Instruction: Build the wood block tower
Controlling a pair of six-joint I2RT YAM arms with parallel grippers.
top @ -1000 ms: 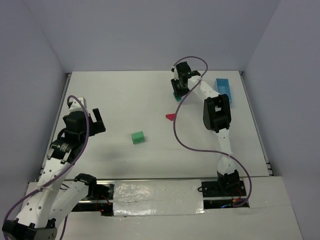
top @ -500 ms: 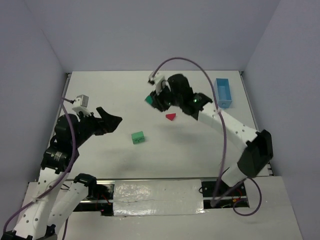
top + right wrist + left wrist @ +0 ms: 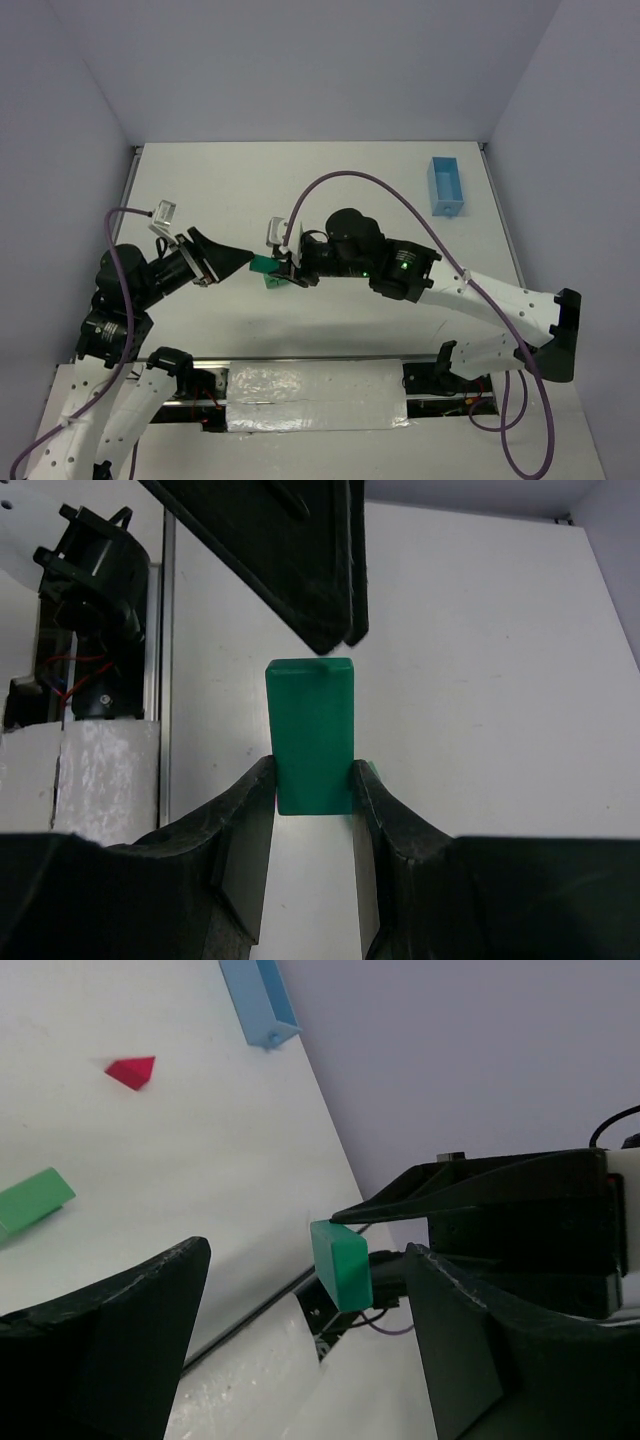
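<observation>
Light blue box point(image 3: 446, 186) near the white table's point(image 3: 250, 190) far-right corner

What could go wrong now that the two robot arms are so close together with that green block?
1. The left gripper points right at the held green block; they might bump and knock it loose.
2. The right gripper pinches only one end of that block, so a nudge could twist it.
3. The second green block lies well below them on the table and could get shoved if they come down.
</observation>
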